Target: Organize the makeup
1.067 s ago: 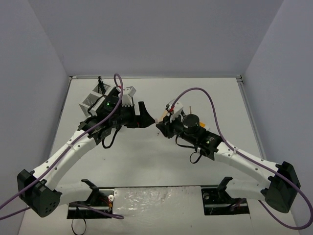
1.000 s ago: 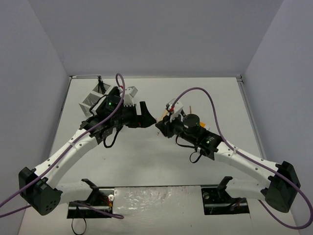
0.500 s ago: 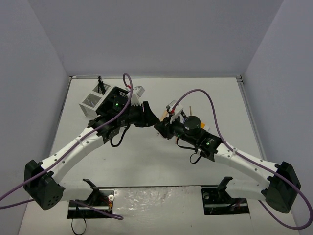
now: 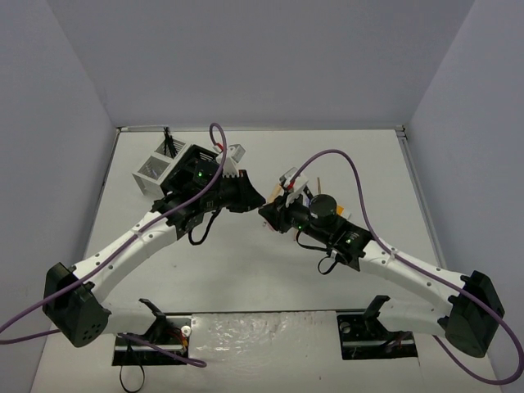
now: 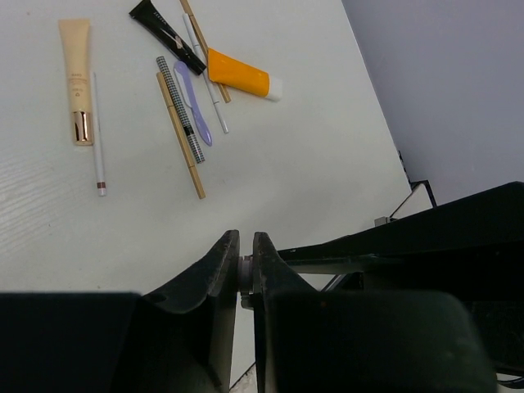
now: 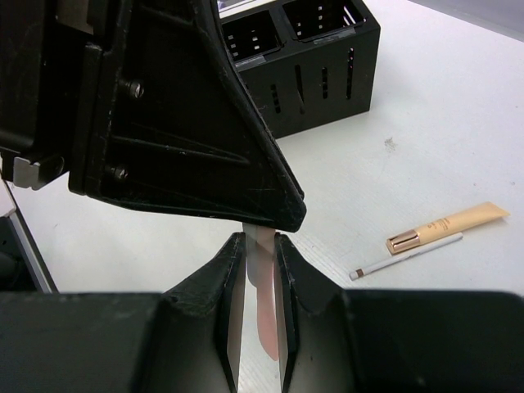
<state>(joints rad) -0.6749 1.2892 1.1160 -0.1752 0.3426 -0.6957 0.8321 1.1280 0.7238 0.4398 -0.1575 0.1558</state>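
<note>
Above the table's middle my two grippers meet tip to tip. A thin stick (image 6: 260,286), white at the top and pink below, stands between the jaws of my right gripper (image 6: 259,239), which touch it on both sides. My left gripper (image 5: 243,237) is shut on the stick's white end (image 5: 242,273); its black finger (image 6: 188,123) hangs over the right jaws. In the top view the left gripper (image 4: 259,198) and right gripper (image 4: 267,210) almost touch. More makeup lies on the table: a beige tube (image 5: 75,78), white pencil (image 5: 97,135), orange tube (image 5: 237,74), lilac piece (image 5: 193,98) and tan pencil (image 5: 182,135).
A black mesh box (image 6: 303,65) with compartments stands beyond the right gripper. A white mesh box (image 4: 155,168) sits at the back left, behind the left arm. A black tube (image 5: 168,34) and a checked pencil (image 5: 180,106) lie among the loose makeup. Purple cables arc above both arms.
My left arm has swung right to the right gripper, and its jaws have closed on the stick's white end. The right arm has barely moved.
</note>
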